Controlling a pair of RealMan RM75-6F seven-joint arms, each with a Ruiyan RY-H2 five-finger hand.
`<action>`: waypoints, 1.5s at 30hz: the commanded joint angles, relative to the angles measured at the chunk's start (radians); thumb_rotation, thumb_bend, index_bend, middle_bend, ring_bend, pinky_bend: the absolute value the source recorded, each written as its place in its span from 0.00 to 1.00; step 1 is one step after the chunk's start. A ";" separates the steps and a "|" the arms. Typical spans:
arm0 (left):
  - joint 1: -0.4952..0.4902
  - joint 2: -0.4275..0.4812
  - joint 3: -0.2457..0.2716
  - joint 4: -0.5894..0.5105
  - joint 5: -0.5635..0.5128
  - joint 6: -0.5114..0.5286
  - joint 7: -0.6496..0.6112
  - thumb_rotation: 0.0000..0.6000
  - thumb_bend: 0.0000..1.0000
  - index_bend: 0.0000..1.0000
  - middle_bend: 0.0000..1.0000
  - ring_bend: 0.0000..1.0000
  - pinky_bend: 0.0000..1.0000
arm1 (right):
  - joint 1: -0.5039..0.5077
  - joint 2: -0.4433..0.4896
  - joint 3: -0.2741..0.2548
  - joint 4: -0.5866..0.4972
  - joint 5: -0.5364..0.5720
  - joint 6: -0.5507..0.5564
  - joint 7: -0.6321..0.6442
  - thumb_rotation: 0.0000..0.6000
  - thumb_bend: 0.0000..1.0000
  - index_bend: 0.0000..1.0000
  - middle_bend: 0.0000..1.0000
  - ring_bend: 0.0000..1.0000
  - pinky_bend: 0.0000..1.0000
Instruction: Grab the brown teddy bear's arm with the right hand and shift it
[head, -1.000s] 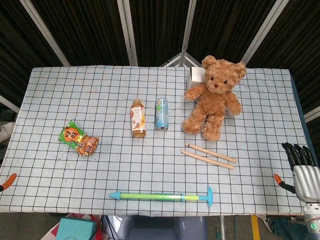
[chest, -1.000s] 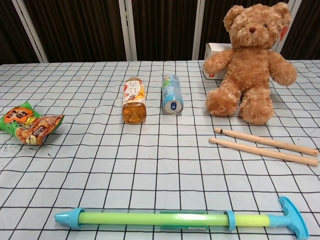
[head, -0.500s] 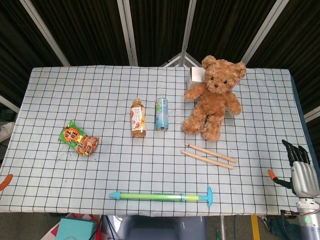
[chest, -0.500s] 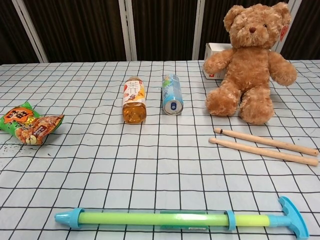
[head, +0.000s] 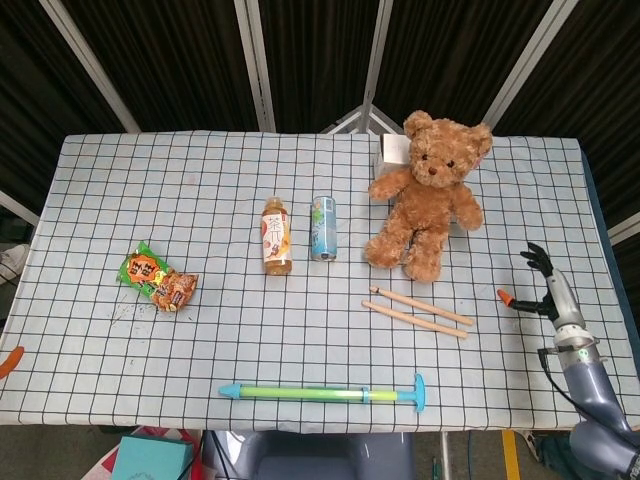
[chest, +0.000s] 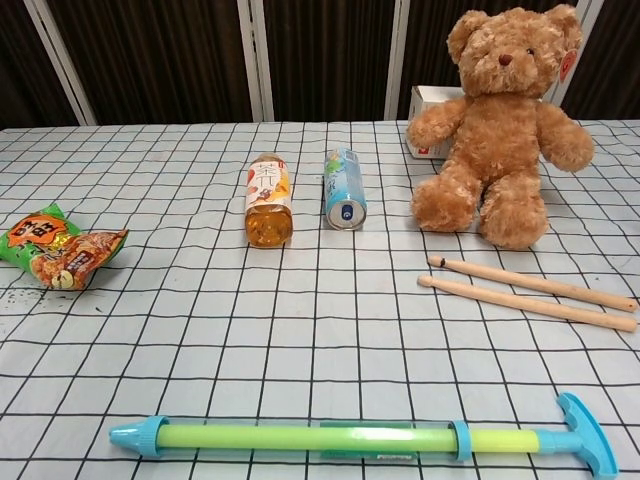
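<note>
Brown teddy bear (head: 428, 192), one, sits far right on the checked table (head: 150, 190), backed against one white box (head: 393, 149); two wooden sticks (head: 418, 310) lie near it; one bottle (head: 276, 235), one can (head: 323, 228), one snack bag (head: 157, 277), one green pump (head: 325, 392); right hand (head: 549, 287) hovers at the right edge, fingers spread, empty, well apart from the bear; left hand's fingertip just visible at the left edge.

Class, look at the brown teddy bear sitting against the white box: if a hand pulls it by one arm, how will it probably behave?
The brown teddy bear looks plush and stuffed, so its arm would likely flex and squash rather than stay stiff. It is probably light for its bulk. It sits upright against the white box, so a sideways pull may well topple or drag it instead of sliding it neatly.
</note>
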 joint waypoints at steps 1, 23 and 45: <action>0.000 0.000 -0.003 0.000 -0.005 -0.001 0.002 1.00 0.31 0.17 0.00 0.00 0.12 | 0.050 -0.052 0.032 0.093 0.058 -0.060 0.009 1.00 0.27 0.06 0.16 0.14 0.00; -0.016 -0.033 -0.023 -0.011 -0.065 -0.025 0.109 1.00 0.31 0.17 0.00 0.00 0.12 | 0.253 -0.276 0.106 0.525 0.126 -0.248 -0.022 1.00 0.26 0.13 0.19 0.16 0.00; -0.027 -0.038 -0.030 -0.008 -0.087 -0.046 0.121 1.00 0.31 0.17 0.00 0.00 0.12 | 0.391 -0.443 0.159 0.759 0.261 -0.286 -0.164 1.00 0.26 0.31 0.35 0.23 0.00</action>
